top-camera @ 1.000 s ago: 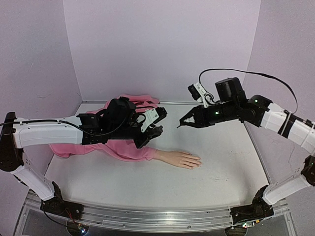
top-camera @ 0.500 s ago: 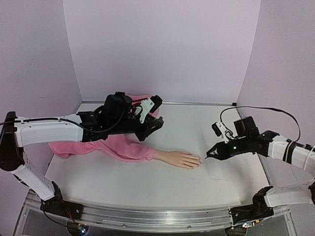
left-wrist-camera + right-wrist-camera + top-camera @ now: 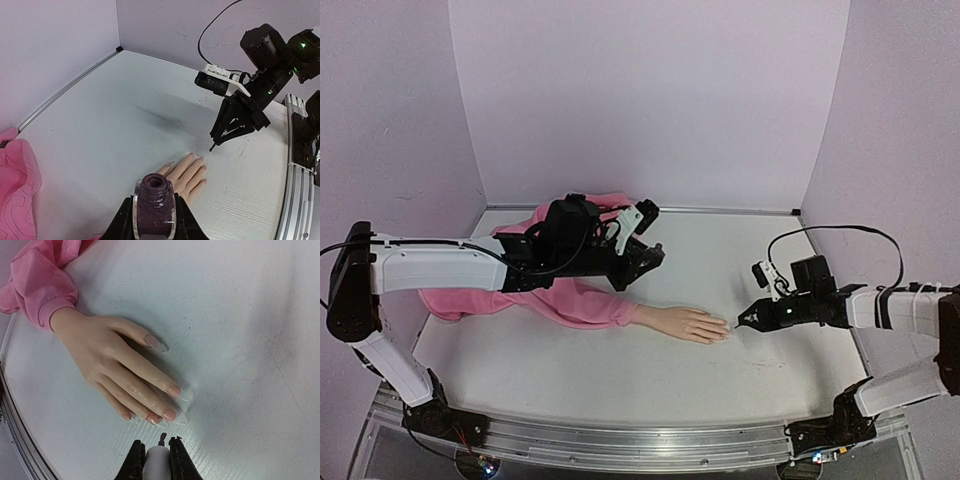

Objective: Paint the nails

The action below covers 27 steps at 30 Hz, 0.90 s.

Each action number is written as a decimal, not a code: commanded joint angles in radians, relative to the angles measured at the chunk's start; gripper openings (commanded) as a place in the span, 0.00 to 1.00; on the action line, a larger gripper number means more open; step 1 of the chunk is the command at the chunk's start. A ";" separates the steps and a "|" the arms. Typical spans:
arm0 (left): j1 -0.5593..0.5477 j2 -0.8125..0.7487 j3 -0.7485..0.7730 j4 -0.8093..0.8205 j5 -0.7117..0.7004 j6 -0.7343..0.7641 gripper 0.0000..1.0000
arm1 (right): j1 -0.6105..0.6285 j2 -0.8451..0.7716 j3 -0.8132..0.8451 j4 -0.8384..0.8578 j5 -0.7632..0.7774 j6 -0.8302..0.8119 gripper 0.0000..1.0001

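Observation:
The mannequin hand (image 3: 688,323) lies flat mid-table with its pink sleeve (image 3: 578,302) to the left. Its nails (image 3: 170,415) are skin-toned with clear tips; they also show in the left wrist view (image 3: 200,159). My right gripper (image 3: 742,322) is shut on the white brush cap (image 3: 157,463), the dark brush tip (image 3: 162,436) just short of the fingertips. My left gripper (image 3: 638,262) hovers behind the sleeve, shut on the open dark purple polish bottle (image 3: 154,206).
The pink garment (image 3: 470,300) bunches at the back left against the wall. The table's metal front rail (image 3: 640,448) runs along the near edge. Purple walls close the back and sides.
My right arm has swung down from high behind the hand to table level, bringing the brush tip up to the fingertips. My left gripper shifted slightly right with the bottle.

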 commanded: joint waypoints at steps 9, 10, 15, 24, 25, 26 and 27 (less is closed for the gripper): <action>0.013 0.031 0.085 0.082 0.030 -0.018 0.00 | -0.004 0.082 0.004 0.119 -0.033 0.022 0.00; 0.013 0.033 0.086 0.082 0.031 -0.018 0.00 | -0.003 0.089 0.005 0.120 -0.036 0.021 0.00; 0.013 0.035 0.085 0.082 0.034 -0.019 0.00 | -0.003 0.109 0.011 0.133 -0.037 0.024 0.00; 0.013 0.033 0.081 0.081 0.037 -0.015 0.00 | -0.003 0.123 0.013 0.140 -0.052 0.018 0.00; 0.013 0.033 0.081 0.081 0.038 -0.015 0.00 | -0.003 0.117 0.012 0.142 -0.052 0.017 0.00; 0.013 0.033 0.080 0.081 0.038 -0.015 0.00 | -0.003 0.113 0.009 0.145 -0.051 0.018 0.00; 0.013 0.033 0.080 0.081 0.038 -0.015 0.00 | -0.003 0.115 0.010 0.146 -0.053 0.019 0.00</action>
